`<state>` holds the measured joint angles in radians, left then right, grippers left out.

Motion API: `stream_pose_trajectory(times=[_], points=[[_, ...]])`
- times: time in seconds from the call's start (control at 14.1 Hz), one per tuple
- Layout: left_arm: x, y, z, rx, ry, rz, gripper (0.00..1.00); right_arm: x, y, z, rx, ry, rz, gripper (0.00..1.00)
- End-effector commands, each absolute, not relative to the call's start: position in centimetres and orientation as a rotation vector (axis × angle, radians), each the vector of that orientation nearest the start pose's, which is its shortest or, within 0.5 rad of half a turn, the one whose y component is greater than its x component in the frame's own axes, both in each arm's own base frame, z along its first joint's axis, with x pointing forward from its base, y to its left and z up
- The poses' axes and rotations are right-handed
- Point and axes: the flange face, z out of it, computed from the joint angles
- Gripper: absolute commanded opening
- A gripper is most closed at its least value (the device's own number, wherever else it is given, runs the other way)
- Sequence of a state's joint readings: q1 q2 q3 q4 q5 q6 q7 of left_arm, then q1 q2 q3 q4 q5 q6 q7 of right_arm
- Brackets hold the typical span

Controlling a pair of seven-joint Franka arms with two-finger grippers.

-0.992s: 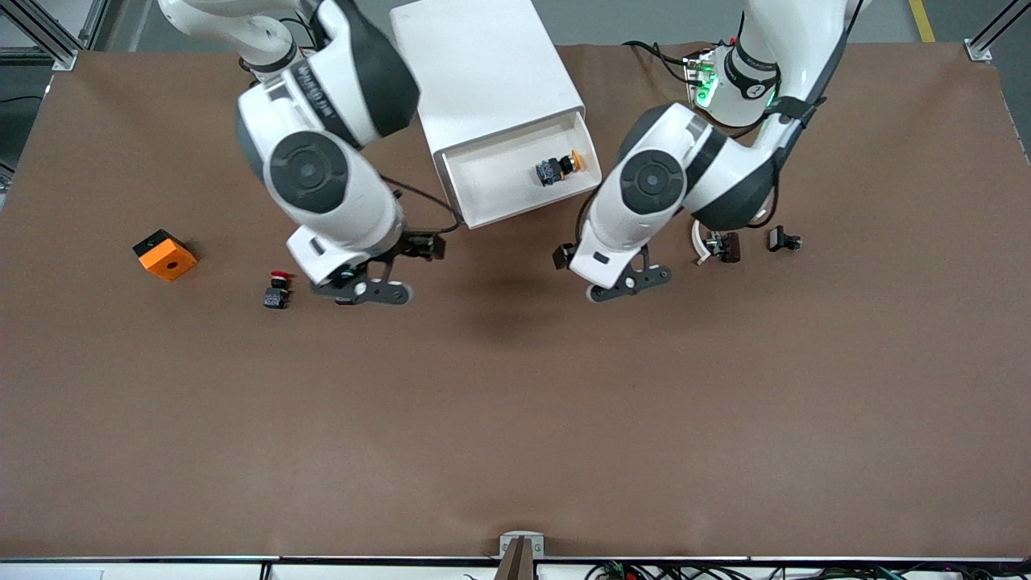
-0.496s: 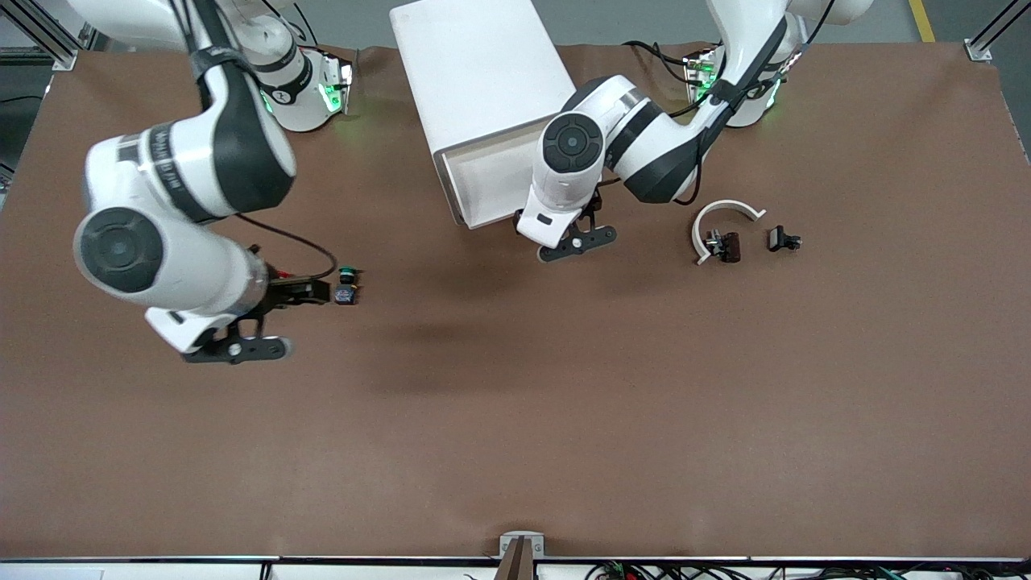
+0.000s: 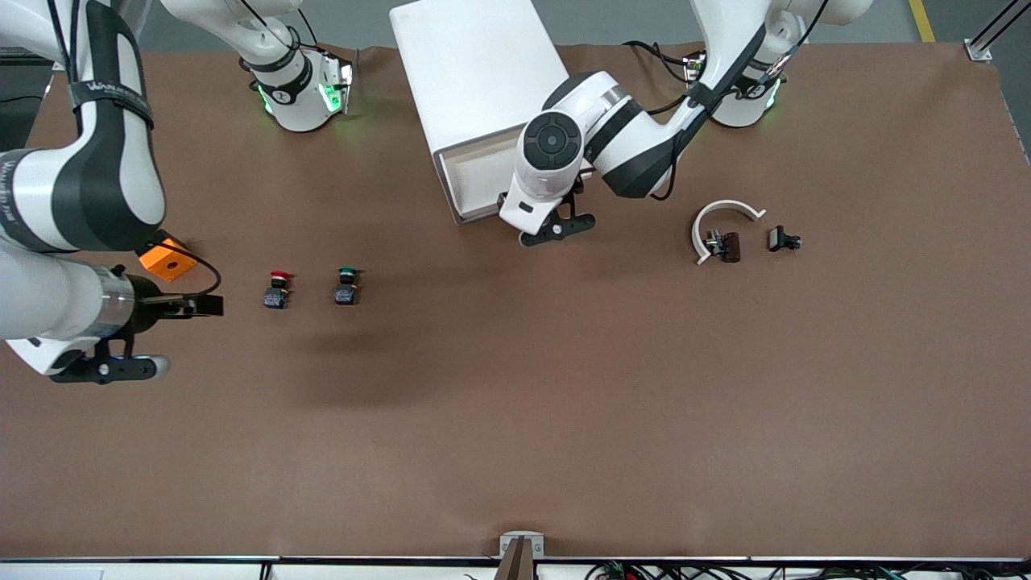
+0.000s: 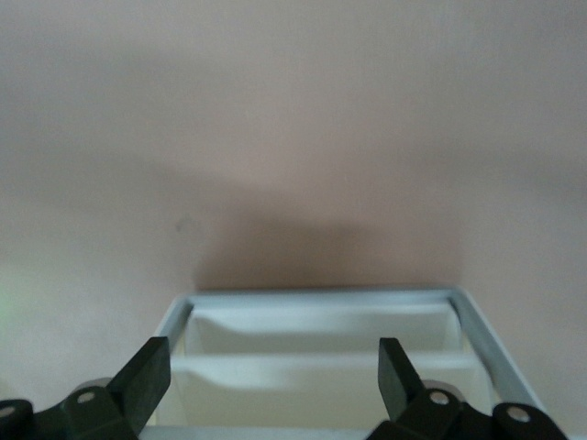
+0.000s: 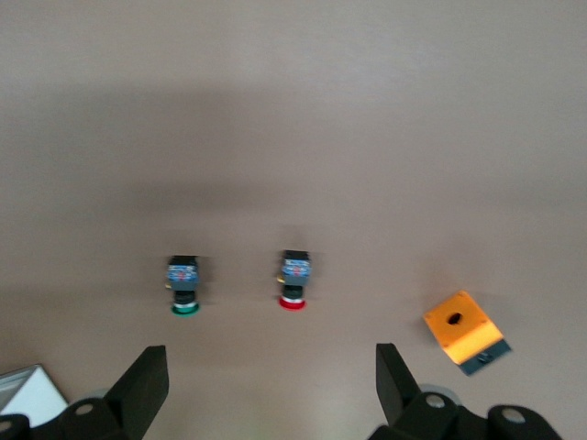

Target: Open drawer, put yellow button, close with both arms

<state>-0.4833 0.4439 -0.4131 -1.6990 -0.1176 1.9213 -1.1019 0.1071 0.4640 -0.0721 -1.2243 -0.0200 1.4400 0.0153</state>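
Drawer still open under the left arm

Right end effector, fingers spread and empty, hangs over the desk near the orange box; red button, green button, then left end effector, released, at the drawer's front.

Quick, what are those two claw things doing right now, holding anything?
Left end effector: open, empty, at the front of the drawer.
Right end effector: open, empty, over the table near the orange box.
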Motion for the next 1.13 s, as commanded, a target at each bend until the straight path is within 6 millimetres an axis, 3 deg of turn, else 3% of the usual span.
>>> stream_pose_trajectory(times=[0.0,0.21,0.5,0.71,0.92,1.06], points=[[39.2,-50.2,34.8,-3.048,-0.427,0.64,1.0,64.6,1.3,52.7,-3.228,-0.087,0.395,1.0],[37.5,-51.5,33.9,-3.037,-0.401,0.714,1.0,63.3,-1.6,55.5,-3.22,-0.042,0.364,1.0],[35.1,-53.2,32.9,-3.012,-0.373,0.78,1.0,62.1,-1.9,58.3,-3.229,-0.006,0.302,1.0],[34.6,-53.5,32.8,-2.994,-0.41,0.813,1.0,61.6,-2.3,58.8,-3.227,0.009,0.34,1.0],[36.3,-52.5,33.9,-2.981,-0.436,0.796,1.0,61.6,-2.8,61.0,-3.224,0.018,0.263,1.0],[41.2,-49.4,35.1,-2.983,-0.528,0.732,1.0,60.6,-2.3,62.8,-3.216,0.019,0.219,1.0]])
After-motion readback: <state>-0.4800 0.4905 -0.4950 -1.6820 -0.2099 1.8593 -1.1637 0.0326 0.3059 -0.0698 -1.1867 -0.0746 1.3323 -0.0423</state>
